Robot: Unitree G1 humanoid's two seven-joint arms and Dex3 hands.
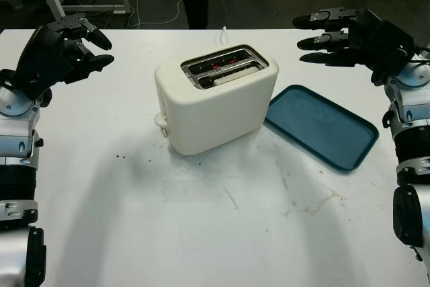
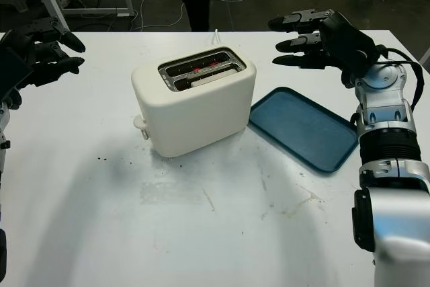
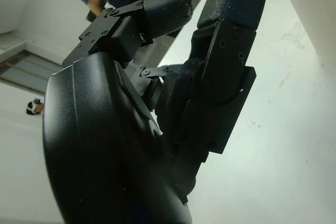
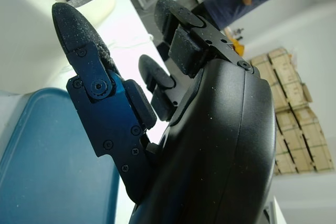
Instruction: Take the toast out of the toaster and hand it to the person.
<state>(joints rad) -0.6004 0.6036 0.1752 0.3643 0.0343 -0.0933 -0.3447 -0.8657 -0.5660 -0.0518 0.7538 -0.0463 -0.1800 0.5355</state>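
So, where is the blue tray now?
The blue tray lies on the white table, beside the toaster on the robot's right, below the open right hand.

We find even overhead light on the white table [image 1: 201, 233], w/ soft arm shadows toward the near edge. No glare. Head views sharp; in wrist views the close black shells read soft, backgrounds washed bright.

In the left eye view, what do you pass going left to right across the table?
left hand, open → toaster with toast in its slot → blue tray → right hand, open.
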